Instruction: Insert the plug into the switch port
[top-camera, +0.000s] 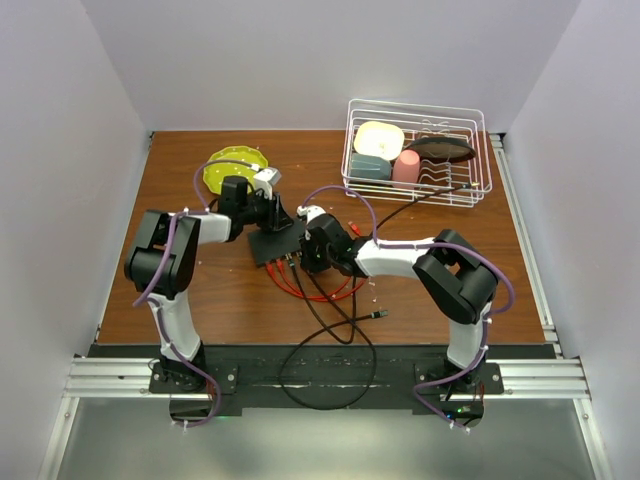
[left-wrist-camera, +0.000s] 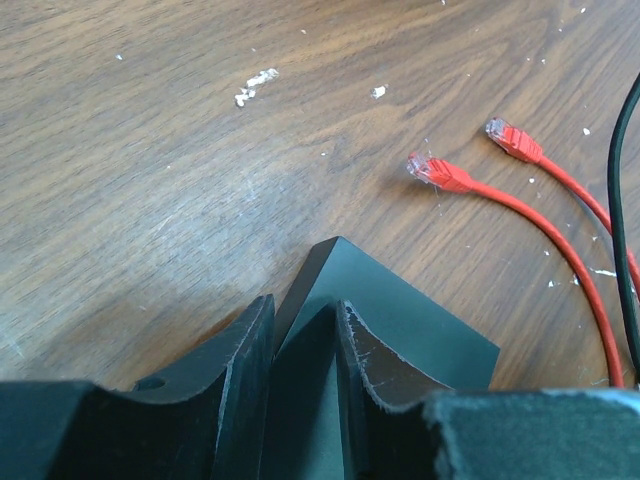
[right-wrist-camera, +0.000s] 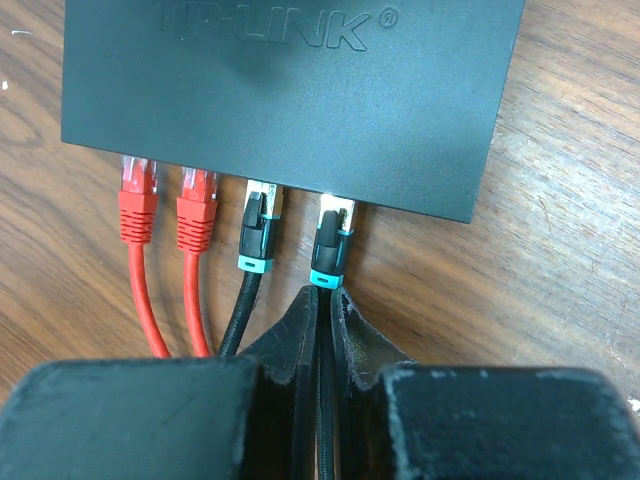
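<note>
With the left gripper (left-wrist-camera: 305, 312) clamping a corner of the flat matte-black switch box (right-wrist-camera: 290, 110), the right gripper (right-wrist-camera: 322, 300) — clenched on the cable (right-wrist-camera: 321, 400) of the black teal-collared plug (right-wrist-camera: 331, 240) — should let go, as the plug is seated.

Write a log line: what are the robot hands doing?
left gripper: clamps switch corner | right gripper: shut on black cable | plug: in switch port

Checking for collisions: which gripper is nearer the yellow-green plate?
Left. The left gripper clamps the black box on the side toward the plate; the right gripper holds a black cable at the box's opposite side.
</note>
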